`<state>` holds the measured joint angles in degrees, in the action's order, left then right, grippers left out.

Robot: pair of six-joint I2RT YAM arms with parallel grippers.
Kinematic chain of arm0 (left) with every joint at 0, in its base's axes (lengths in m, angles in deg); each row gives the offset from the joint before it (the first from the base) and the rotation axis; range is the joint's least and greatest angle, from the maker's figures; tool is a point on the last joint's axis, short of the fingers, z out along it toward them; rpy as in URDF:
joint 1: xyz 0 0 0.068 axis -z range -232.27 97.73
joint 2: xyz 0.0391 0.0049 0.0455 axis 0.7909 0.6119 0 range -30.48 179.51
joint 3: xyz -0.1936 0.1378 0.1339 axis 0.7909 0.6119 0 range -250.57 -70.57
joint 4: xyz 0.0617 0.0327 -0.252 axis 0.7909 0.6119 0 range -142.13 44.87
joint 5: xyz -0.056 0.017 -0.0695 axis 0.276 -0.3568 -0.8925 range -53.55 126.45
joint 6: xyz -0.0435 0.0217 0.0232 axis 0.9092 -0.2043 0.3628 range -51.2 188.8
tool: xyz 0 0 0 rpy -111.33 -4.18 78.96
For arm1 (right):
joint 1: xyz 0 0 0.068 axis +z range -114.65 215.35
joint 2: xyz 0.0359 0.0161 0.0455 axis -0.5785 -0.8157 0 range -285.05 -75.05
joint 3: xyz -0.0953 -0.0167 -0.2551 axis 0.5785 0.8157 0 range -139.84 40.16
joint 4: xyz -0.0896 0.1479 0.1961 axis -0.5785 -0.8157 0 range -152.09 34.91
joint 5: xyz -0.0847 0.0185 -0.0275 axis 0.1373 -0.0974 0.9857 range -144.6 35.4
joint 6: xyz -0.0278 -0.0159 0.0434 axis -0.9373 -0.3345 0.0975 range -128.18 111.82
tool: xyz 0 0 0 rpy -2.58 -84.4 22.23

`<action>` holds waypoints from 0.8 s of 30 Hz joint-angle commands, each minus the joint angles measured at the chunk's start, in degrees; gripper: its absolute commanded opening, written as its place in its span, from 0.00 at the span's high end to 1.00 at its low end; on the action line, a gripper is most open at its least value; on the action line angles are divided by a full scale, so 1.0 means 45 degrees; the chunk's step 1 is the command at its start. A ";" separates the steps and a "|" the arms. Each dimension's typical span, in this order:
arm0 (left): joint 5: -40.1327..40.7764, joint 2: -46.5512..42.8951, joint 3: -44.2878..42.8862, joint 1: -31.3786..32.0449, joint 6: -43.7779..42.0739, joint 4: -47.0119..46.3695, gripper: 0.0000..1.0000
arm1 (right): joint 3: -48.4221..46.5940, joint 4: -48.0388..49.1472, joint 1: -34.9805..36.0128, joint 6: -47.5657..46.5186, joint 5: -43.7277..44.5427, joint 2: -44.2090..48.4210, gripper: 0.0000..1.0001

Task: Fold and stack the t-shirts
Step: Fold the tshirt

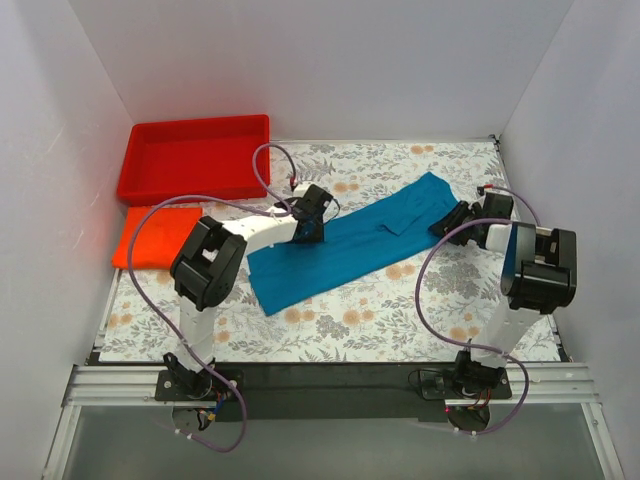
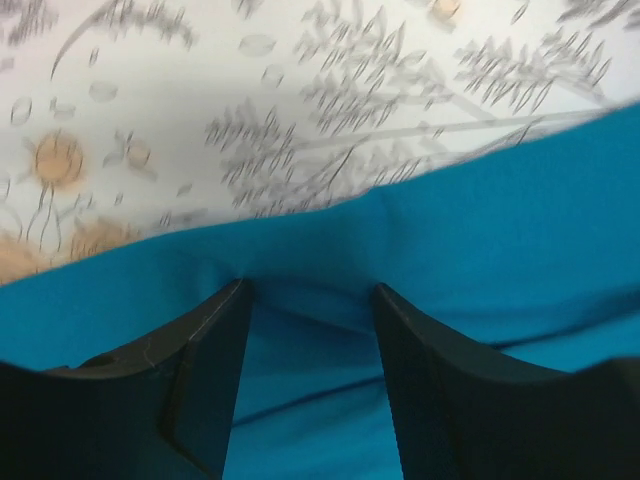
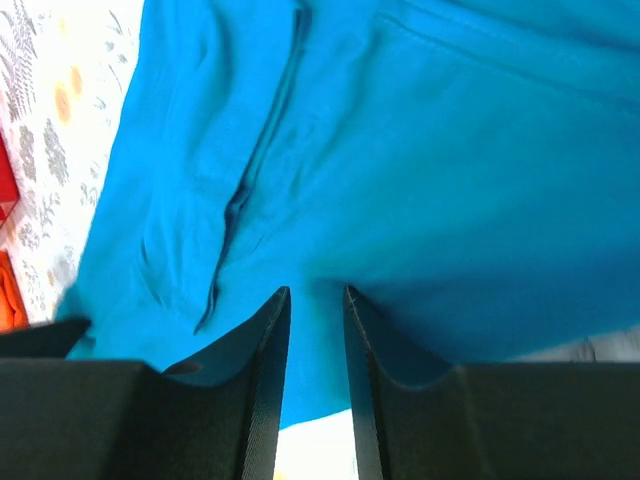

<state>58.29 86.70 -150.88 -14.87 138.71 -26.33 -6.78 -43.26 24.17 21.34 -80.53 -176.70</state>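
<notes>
lowest in the top view, the black rail carries both arms. above it, on the floral table cover, the teal t-shirt lies flat as a long strip, slanting from lower left of centre up toward the right. the left gripper is at the strip's upper-left edge, and the right gripper is at its upper-right end. the orange-red t-shirt lies as a flat rectangle at the left edge, just below the red tray in the upper left and well apart from the teal one.

left wrist view: the left gripper stands about half open. its tips rest on the teal t-shirt's edge, with a small pucker of cloth between them. the floral table cover fills the upper half.

right wrist view: the right gripper is narrowed to a thin slit with teal cloth showing in it. i cannot tell whether it grips. the teal t-shirt fills most of the frame.
</notes>
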 commanded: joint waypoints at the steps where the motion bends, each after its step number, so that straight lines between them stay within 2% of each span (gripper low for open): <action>1: -0.1550 -0.0648 0.1788 -0.0090 0.1901 0.2957 0.50 | -0.1556 -0.1513 0.0237 -0.0934 0.0687 -0.1976 0.65; 2: -0.2385 -0.1250 0.2237 -0.0110 0.2757 0.2919 0.51 | -0.2838 -0.1652 0.0354 -0.1167 0.0569 -0.2311 0.66; 4: -0.3599 -0.2111 0.4110 0.0007 0.3426 0.2004 0.52 | -0.4094 -0.1965 0.0842 -0.1422 0.0083 -0.3478 0.66; 5: -0.4069 -0.2522 0.4716 0.0085 0.3797 0.1653 0.52 | -0.5435 -0.2043 0.1018 -0.1539 -0.0114 -0.3854 0.66; 7: -0.5318 -0.3597 0.6242 0.0455 0.4930 0.0987 0.52 | -0.6672 -0.2141 0.1526 -0.1598 -0.0485 -0.4963 0.66; 10: -0.5792 -0.4749 0.7355 0.1158 0.6239 0.0790 0.50 | -0.8900 -0.2395 0.2092 -0.1637 -0.0682 -0.6273 0.66; 15: -0.5344 -0.6195 0.8042 0.1823 0.7822 0.0693 0.45 | -1.2101 -0.3253 0.2890 -0.1891 -0.1189 -0.7957 0.65; 20: -0.4644 -0.6627 0.6994 0.1824 0.7844 0.0360 0.38 | -1.3554 -0.4522 0.3207 -0.2633 -0.1211 -0.8039 0.64; 24: -0.4232 -0.6938 0.6209 0.1863 0.7551 0.0632 0.33 | -1.1587 -0.4973 0.3246 -0.3180 -0.0450 -0.5699 0.59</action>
<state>37.27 57.98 -119.56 -6.76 172.48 -26.96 -63.02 -61.66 39.44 10.96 -85.84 -211.15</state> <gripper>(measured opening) 0.658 0.400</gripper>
